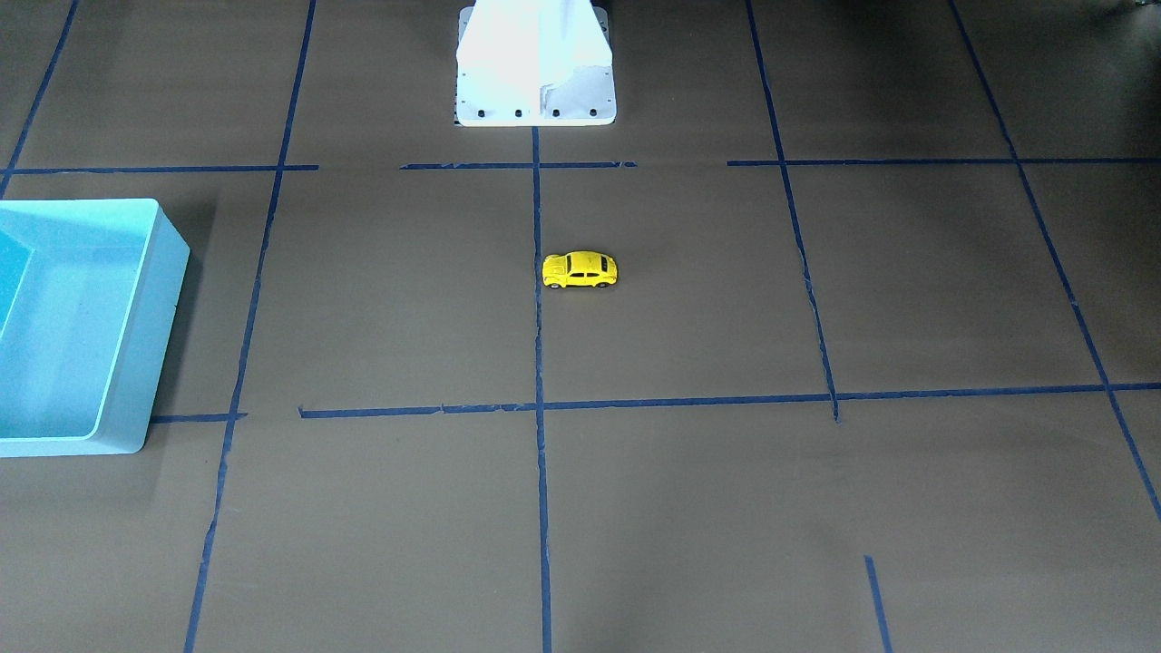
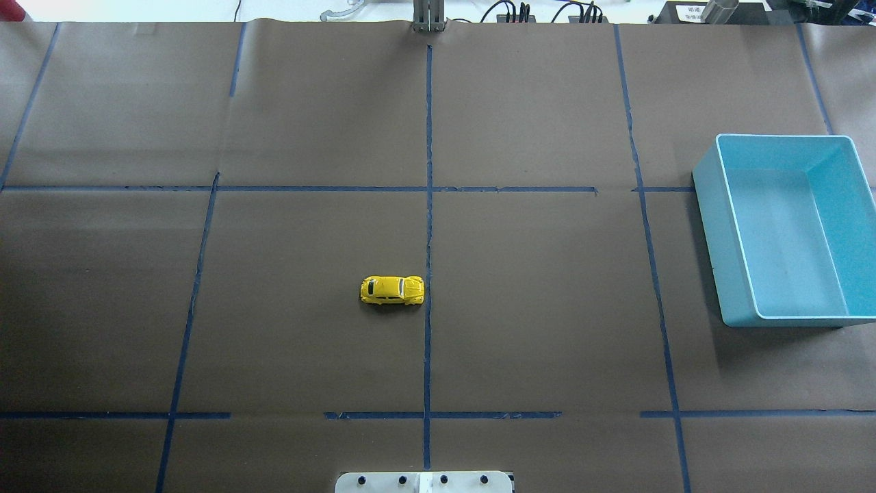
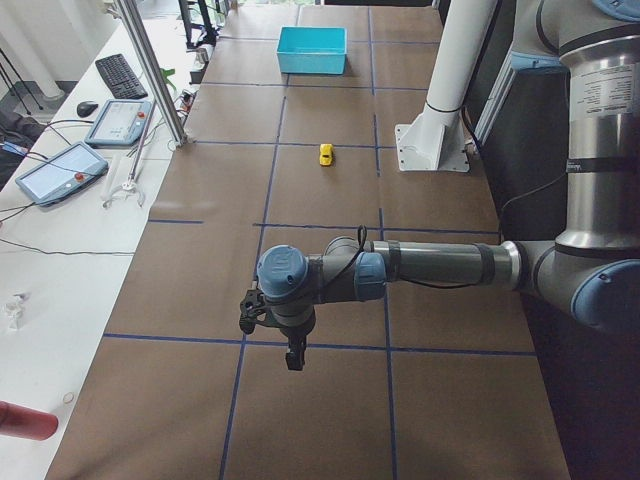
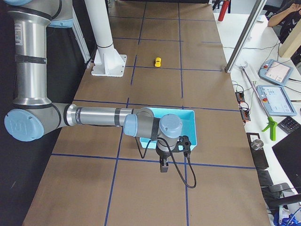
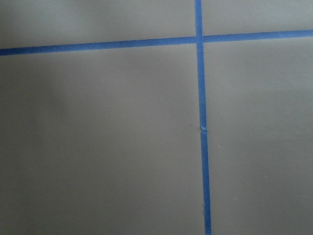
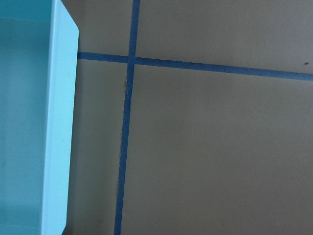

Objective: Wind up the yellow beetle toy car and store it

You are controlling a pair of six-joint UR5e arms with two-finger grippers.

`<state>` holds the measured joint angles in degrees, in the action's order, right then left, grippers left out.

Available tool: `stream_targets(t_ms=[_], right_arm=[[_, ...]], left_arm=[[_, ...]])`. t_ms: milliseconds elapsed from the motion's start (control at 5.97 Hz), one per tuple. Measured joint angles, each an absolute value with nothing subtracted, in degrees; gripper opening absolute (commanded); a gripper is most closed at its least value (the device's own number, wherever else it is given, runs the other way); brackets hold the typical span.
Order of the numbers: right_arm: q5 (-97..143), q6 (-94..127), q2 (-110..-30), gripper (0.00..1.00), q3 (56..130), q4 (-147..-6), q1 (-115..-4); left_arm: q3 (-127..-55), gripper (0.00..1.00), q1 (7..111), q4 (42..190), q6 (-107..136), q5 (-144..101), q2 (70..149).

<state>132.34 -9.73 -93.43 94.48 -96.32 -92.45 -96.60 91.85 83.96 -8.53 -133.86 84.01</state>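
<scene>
Yellow beetle toy car (image 2: 392, 290) stands on its wheels on the worktop (image 2: 547, 308), touched by neither gripper and just beside a blue tape line (image 2: 429, 205). It lies well apart from both grippers, roughly between them. The right gripper (image 4: 163, 167) points down, with the light blue bin (image 2: 725, 226) just beside it and the car far beyond. The left gripper (image 3: 293, 358) points down over bare worktop. How far either gripper is open cannot be told.
</scene>
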Motion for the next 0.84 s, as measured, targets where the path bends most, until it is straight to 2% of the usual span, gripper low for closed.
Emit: stream_targets(t_ms=[838], right_arm=[[133.13,-9.92,-93.01,1.0,94.87,-96.16,-92.63]], left_arm=[[-96.6,1.0,91.73,83.96,-8.51,-133.68,84.02]])
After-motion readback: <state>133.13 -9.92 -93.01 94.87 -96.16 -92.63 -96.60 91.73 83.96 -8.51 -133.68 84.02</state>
